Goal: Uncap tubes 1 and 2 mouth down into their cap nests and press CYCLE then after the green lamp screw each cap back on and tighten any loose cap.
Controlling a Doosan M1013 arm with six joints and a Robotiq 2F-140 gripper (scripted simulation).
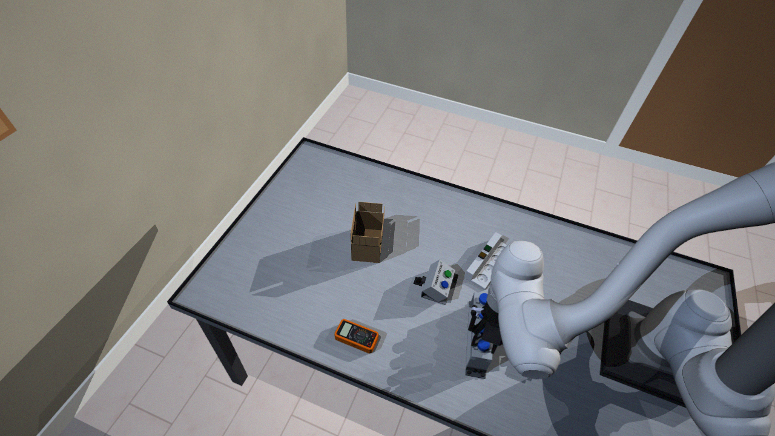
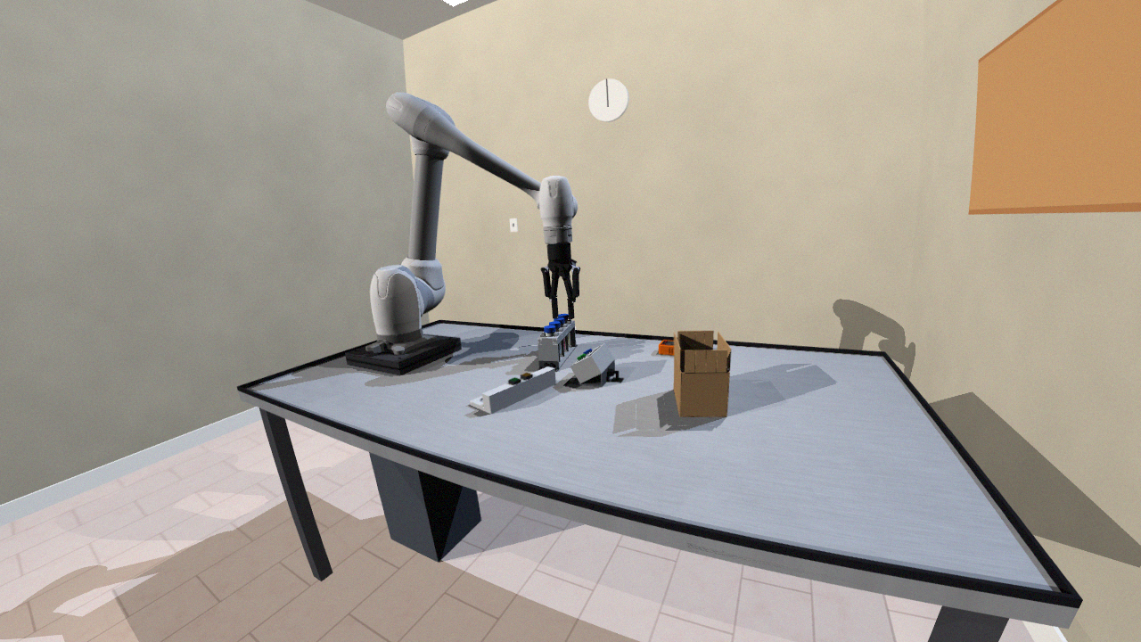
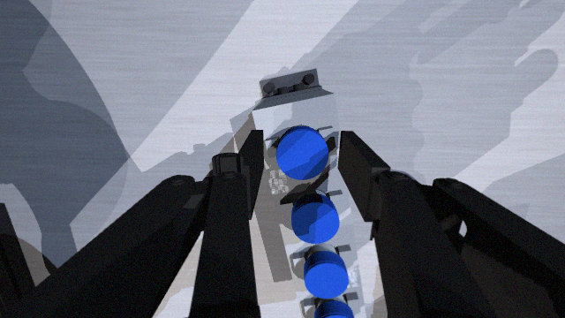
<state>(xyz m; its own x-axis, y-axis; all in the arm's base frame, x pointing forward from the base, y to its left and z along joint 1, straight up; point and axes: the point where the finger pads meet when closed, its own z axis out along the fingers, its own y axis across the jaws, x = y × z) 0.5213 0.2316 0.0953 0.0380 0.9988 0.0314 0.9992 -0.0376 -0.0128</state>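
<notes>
You have the gripper (image 3: 301,161) hanging fingers-down over the tube station (image 2: 555,344), its black fingers spread partway and gripping nothing: in the wrist view you see a gap on each side between the pads and the end cap (image 3: 302,152), which sits between them without touching either. All four blue caps are on their tubes, lined up in a row in that view: the end one, then a second (image 3: 315,218), a third (image 3: 326,272), and a fourth (image 3: 334,310) cut off by the bottom edge. You cannot read tube numbers on any of them from here. Look at the cap tray (image 1: 487,261) in the top view: it lies just beyond the station, partly under the arm's wrist, and the nests you can see hold no blue cap; its lamps look dark. The key box (image 1: 439,280) stands just beside the tray with the green key (image 1: 447,273) and the blue key (image 1: 444,284) side by side on its sloped face, neither plainly lit. The open cardboard box (image 1: 367,232) stands well apart toward the middle of the table (image 1: 260,281), and you see nothing inside it. An orange meter (image 1: 356,335) lies flat near the table's edge
</notes>
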